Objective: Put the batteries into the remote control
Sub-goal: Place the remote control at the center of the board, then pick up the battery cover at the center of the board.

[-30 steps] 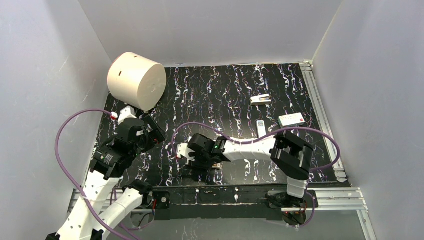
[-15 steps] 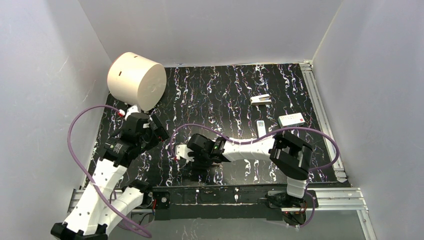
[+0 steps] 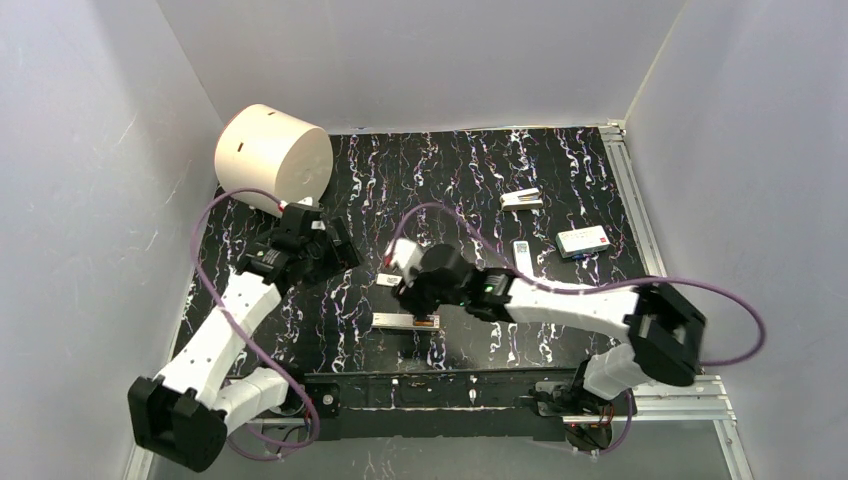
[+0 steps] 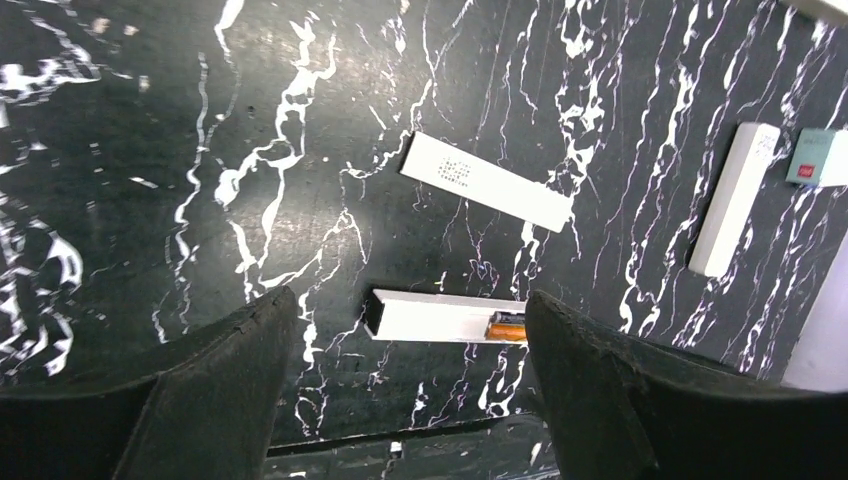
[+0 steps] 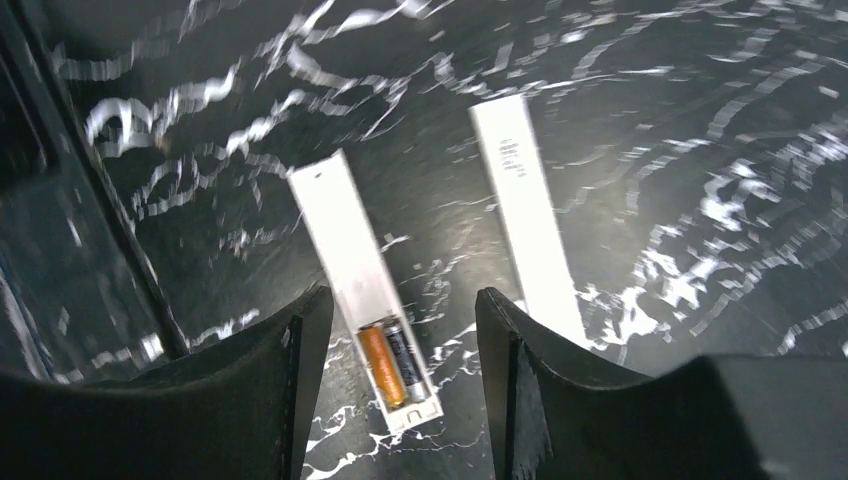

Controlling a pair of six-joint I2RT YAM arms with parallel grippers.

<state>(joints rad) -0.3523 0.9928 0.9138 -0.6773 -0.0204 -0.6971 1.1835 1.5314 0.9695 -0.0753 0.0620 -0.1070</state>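
The remote control [image 3: 400,321] lies recess-up near the table's front edge, also seen in the left wrist view [image 4: 430,315] and the right wrist view [image 5: 345,240]. Two batteries [image 5: 393,362], one orange and one dark, sit side by side in the recess at one end [image 4: 508,326]. My right gripper [image 5: 400,300] hovers open above that end [image 3: 408,290], touching nothing. My left gripper [image 4: 405,300] is open and empty, held above the table to the left [image 3: 338,250]. A plain white strip [image 5: 527,215] lies beside the remote [image 4: 487,181].
A large white cylinder [image 3: 272,160] stands at the back left. Another slim white bar [image 3: 521,255], a white box with a red mark [image 3: 583,240] and a small white piece [image 3: 522,199] lie right of centre. A black rail [image 3: 470,385] borders the front edge.
The right gripper has lifted off the remote toward the table's middle and opened wider. The left arm has swung forward and right toward the centre.
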